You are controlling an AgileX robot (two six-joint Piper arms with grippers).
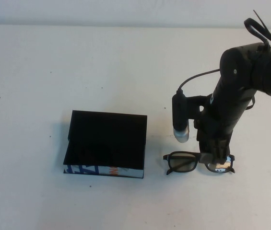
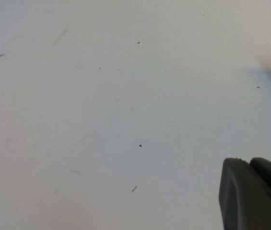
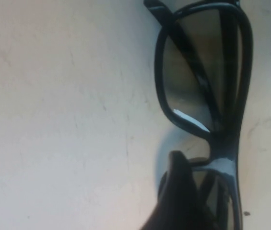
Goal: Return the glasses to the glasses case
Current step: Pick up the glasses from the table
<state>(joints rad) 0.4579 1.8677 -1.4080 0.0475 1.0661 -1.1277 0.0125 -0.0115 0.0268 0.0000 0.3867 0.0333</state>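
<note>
The glasses (image 1: 183, 162), dark-framed with reflective lenses, rest on the white table to the right of the glasses case (image 1: 107, 142). The case is a flat black box with a blue, white and orange front edge. My right gripper (image 1: 217, 155) is down over the glasses at the bridge and right lens and is open. In the right wrist view one dark finger (image 3: 178, 191) hovers above the frame (image 3: 231, 143) beside the bridge. My left gripper (image 2: 255, 191) is out of the high view, shut and empty above bare table.
The white table (image 1: 53, 72) stretches around the case, with a pale wall along its far edge. A cylindrical camera (image 1: 180, 120) hangs from the right arm just behind the glasses. A gap of a few centimetres separates the case from the glasses.
</note>
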